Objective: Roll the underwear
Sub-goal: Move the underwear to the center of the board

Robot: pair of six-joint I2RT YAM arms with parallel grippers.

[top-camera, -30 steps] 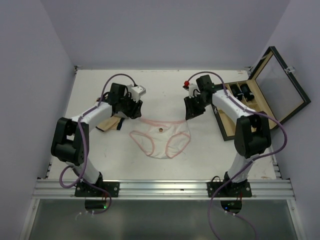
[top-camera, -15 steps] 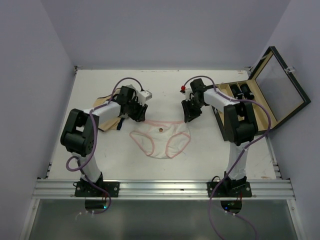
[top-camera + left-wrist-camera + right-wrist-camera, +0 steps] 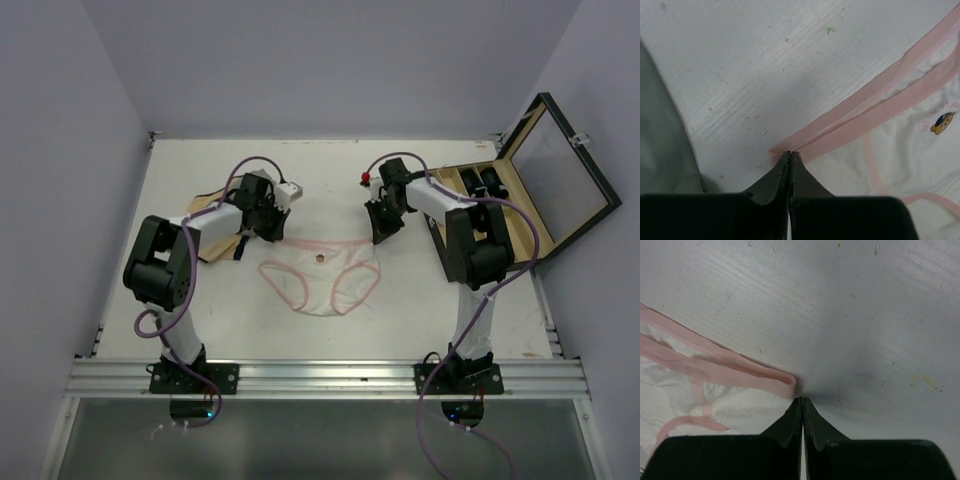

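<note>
My left gripper and right gripper, both pinched closed, sit at the far corners of the thin white pink-trimmed underwear to begin rolling; I cannot tell whether they grip fabric.

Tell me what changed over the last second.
Both arms lowered to the waistband corners of the underwear. The left gripper and right gripper closed their jaws there; whether fabric is pinched is unclear. The underwear lies flat where it was, the wooden case unchanged.
</note>
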